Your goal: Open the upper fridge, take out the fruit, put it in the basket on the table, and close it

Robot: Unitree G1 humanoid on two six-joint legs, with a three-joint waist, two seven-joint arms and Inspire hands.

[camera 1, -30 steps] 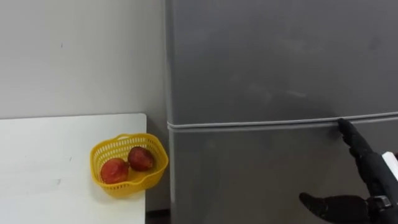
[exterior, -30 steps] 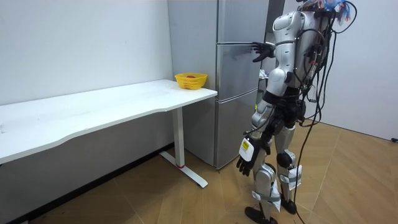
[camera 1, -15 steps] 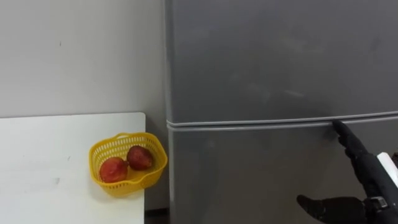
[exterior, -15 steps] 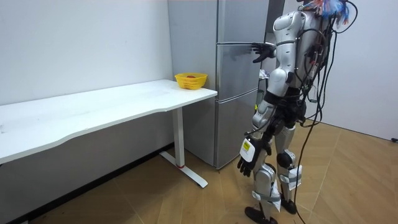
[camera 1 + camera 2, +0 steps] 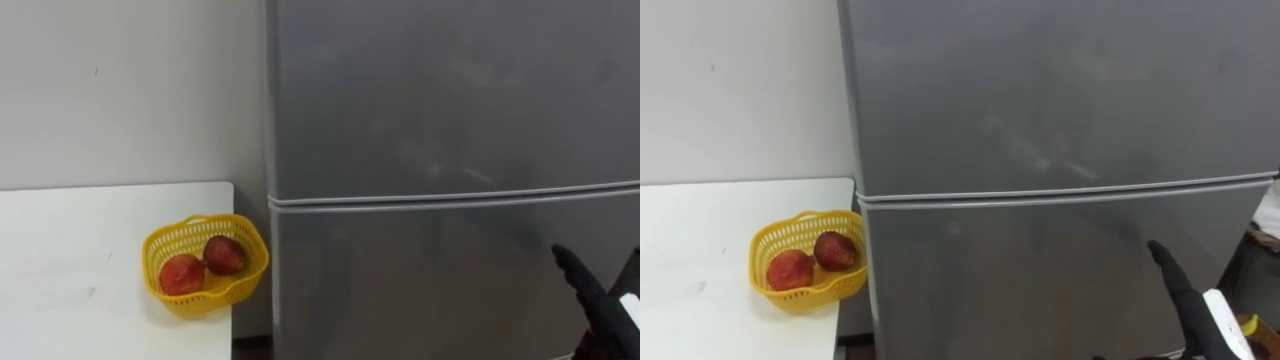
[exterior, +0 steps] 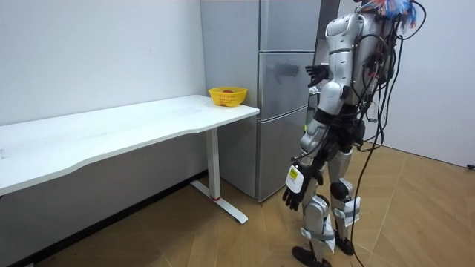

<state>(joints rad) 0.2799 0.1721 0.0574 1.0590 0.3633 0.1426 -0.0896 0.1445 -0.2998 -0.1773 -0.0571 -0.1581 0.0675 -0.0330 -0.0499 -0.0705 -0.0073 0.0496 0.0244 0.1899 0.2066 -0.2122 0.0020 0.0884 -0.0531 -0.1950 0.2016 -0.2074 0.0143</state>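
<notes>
The robot stands at the grey fridge (image 6: 286, 96). Its upper door (image 5: 450, 90) is shut, so the thing to fetch is hidden inside. The right hand (image 5: 585, 290) is open, fingers straight, below the door gap. The left hand (image 6: 294, 194) hangs loose. Next, I think, it must catch the door's edge and pull.

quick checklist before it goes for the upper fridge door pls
1. upper fridge door open: not ok, it is shut.
2. right hand at the door seam: not ok, it is below the seam, fingers straight.
3. right hand free: ok, it holds nothing.
4. left hand free: ok, it hangs empty at the robot's side.
5. yellow basket out of the way: ok, it sits on the white table, left of the door.
6. hinge side: cannot tell.
</notes>
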